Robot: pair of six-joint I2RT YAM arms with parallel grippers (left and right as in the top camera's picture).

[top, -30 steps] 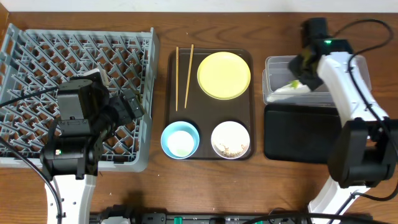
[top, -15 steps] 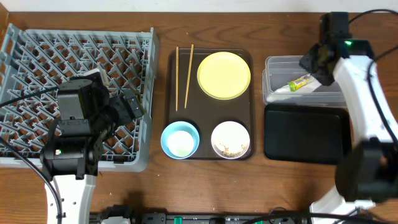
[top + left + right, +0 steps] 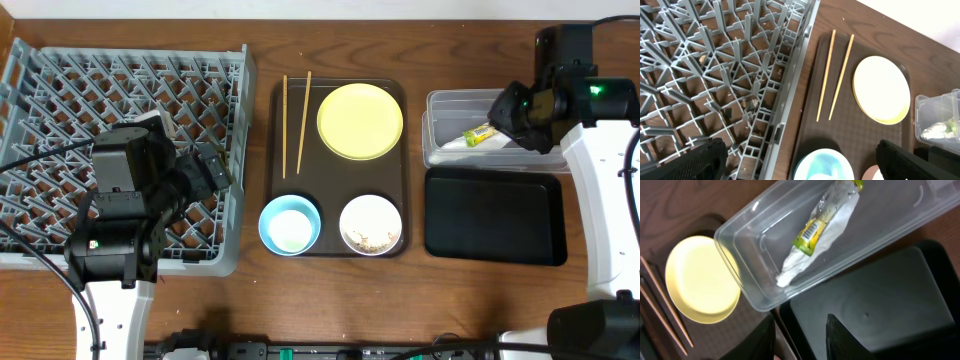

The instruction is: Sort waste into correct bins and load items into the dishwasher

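The green-and-yellow wrapper (image 3: 481, 134) lies in the clear tub (image 3: 440, 103), on crumpled white paper (image 3: 805, 262); it also shows in the right wrist view (image 3: 812, 227). My right gripper (image 3: 519, 115) is partly open and empty, above the tub's right part; its fingers (image 3: 802, 339) show apart. My left gripper (image 3: 207, 172) is open and empty over the right edge of the grey-blue dish rack (image 3: 60, 70). Chopsticks (image 3: 296, 120), yellow plate (image 3: 360, 121), light-blue bowl (image 3: 290, 225) with something white in it, and white bowl (image 3: 371, 224) with crumbs sit on the brown tray.
The dark-brown serving tray (image 3: 330, 170) lies between the rack and the bins. In the left wrist view the rack (image 3: 715, 65), chopsticks (image 3: 835, 75) and plate (image 3: 881, 89) show. The black tray (image 3: 875, 295) holds nothing. A wall edge runs along the back.
My right gripper has moved right and away from the tub's middle, leaving the wrapper lying in the clear tub. The left arm has not moved.
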